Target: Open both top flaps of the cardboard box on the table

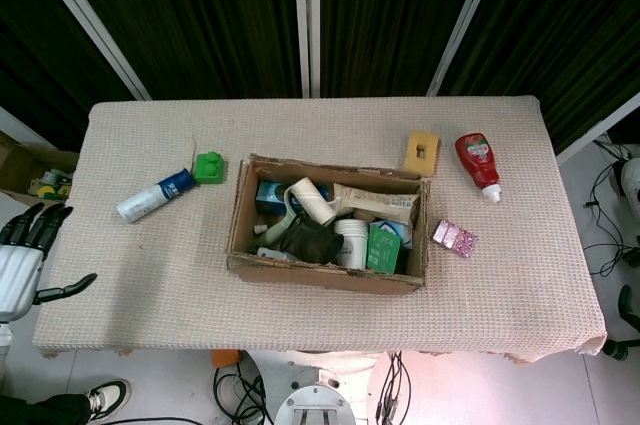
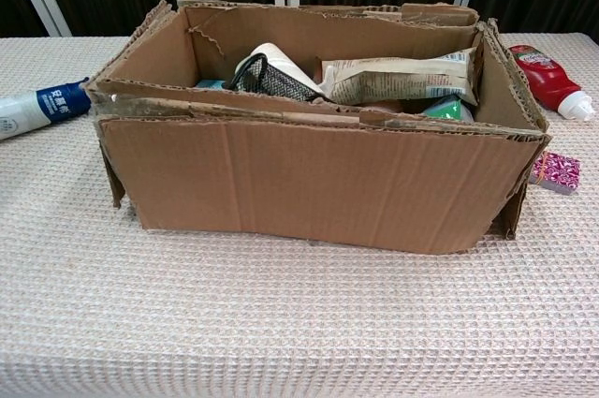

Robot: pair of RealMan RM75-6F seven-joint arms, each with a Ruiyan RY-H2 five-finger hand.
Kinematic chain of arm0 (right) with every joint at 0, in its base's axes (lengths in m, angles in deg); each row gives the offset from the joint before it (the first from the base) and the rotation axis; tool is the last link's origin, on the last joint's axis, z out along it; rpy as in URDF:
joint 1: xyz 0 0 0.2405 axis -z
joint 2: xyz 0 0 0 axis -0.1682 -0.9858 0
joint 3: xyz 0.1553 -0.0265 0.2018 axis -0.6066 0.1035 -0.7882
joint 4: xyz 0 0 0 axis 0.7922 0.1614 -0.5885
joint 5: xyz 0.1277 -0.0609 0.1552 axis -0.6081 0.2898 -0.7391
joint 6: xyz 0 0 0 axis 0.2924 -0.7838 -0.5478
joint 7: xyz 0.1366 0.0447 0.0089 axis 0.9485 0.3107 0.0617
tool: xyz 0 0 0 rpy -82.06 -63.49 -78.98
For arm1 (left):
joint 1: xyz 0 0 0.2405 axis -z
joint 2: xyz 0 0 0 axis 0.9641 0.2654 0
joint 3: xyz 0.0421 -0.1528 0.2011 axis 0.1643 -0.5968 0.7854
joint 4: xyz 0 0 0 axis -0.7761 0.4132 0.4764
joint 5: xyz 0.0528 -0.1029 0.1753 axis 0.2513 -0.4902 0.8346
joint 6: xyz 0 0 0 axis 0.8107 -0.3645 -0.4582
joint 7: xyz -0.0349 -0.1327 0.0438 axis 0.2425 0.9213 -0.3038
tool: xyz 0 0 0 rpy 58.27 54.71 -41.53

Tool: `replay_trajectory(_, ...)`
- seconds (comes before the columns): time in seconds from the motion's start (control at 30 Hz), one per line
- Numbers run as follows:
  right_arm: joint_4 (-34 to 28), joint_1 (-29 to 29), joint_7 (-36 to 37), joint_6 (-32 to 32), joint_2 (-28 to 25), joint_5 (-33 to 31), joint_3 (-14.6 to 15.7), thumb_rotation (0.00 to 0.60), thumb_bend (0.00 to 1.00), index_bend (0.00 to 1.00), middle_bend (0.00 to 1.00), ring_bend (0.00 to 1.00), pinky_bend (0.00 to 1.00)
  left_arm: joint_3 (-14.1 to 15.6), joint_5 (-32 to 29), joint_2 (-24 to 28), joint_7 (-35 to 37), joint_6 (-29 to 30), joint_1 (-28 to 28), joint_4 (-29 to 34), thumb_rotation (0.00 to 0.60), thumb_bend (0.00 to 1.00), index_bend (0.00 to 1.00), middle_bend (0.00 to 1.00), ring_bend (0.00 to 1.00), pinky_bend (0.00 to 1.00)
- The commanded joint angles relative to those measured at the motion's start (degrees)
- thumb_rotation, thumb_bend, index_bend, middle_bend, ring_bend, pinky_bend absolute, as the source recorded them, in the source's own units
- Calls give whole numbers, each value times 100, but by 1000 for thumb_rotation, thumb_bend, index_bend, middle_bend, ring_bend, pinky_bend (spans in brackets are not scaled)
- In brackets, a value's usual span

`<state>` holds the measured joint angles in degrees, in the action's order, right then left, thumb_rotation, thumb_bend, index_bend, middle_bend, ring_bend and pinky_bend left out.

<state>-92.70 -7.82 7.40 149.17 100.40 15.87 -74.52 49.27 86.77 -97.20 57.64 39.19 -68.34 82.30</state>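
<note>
The cardboard box (image 1: 320, 273) stands mid-table with its top open and several items inside. In the chest view its front wall (image 2: 309, 183) faces me. The left flap (image 2: 112, 173) and the right flap (image 2: 510, 215) both hang down against the end walls. My left hand (image 1: 22, 265) hovers off the table's left front corner, far from the box, fingers spread and holding nothing. Of my right hand only dark fingertips (image 1: 628, 303) show at the right edge, apart from each other and holding nothing.
A white and blue bottle (image 1: 155, 195) and a green block (image 1: 209, 166) lie left of the box. A yellow sponge (image 1: 422, 151), a red ketchup bottle (image 1: 478, 163) and a pink packet (image 1: 454, 237) lie to its right.
</note>
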Motion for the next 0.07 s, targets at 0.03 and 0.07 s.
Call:
replay_trajectory(0.03,470,220,404,70,338,-135,13,524,571,0,0,0,0,36,-5,-103,173,18,-65,-172,0,0,97,109,63,186)
replay_trajectory(0.07,493,217,439,50,340,-114,12,524,571,0,0,0,0,48,-4,-110,190,6,-71,-201,0,0,97,109,63,186)
